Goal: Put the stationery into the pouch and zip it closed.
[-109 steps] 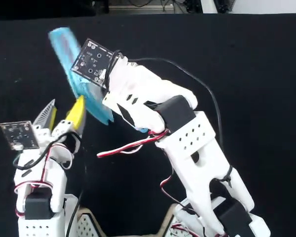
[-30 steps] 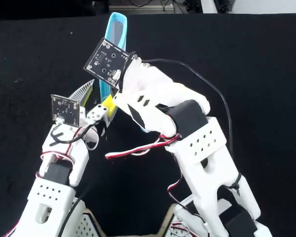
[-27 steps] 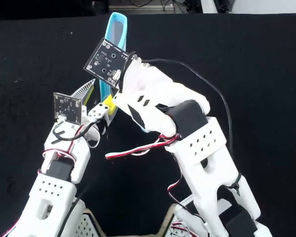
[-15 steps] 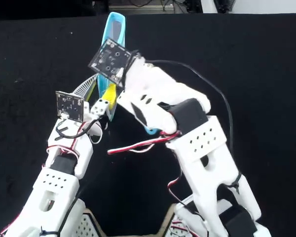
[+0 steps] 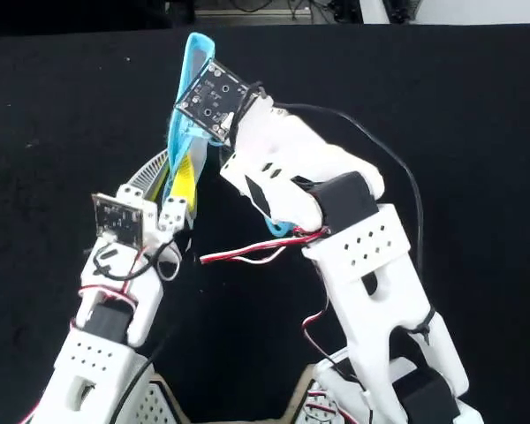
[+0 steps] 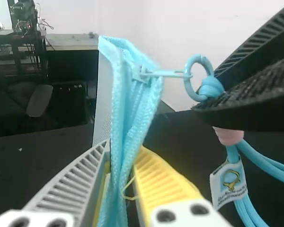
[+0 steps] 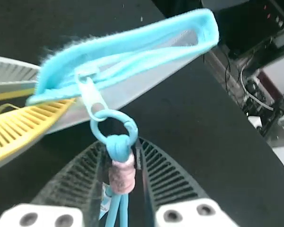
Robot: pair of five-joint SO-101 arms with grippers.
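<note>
Evidently the step in hand is the zipping. The pouch (image 5: 187,124) is lifted off the black counter (image 5: 459,115) and stands nearly on end in the upper left-centre of the high view, between the two arms. The left claw (image 6: 120,156) is clamped on the pouch, with the fabric pinched between its grey finger (image 6: 71,184) and yellow finger (image 6: 163,182). The right claw (image 7: 121,151) is closed narrow on the blue cord (image 7: 117,194), just by a pink bead (image 7: 120,174). The cord is knotted to the ring (image 7: 111,126) of the zipper pull (image 7: 91,97). To do this well, the draw should likely run straight along the line of the teeth, slow and steady, with the left claw as a firm anchor so the tape is taut rather than bunched. Because the grip is on the limp cord and not on the pull itself, a sideways tug could cock the slider and jam it. It could also twist the pouch out of the left claw's pinch. In the high view the slider shows just below the right arm's camera board (image 5: 212,95). How much of the zip is already shut cannot be told from either wrist view, since the pouch is seen edge-on. Its inside is hidden, so whether the stationery lies within is unknown. A small tag (image 6: 227,184) hangs on the cord.
</note>
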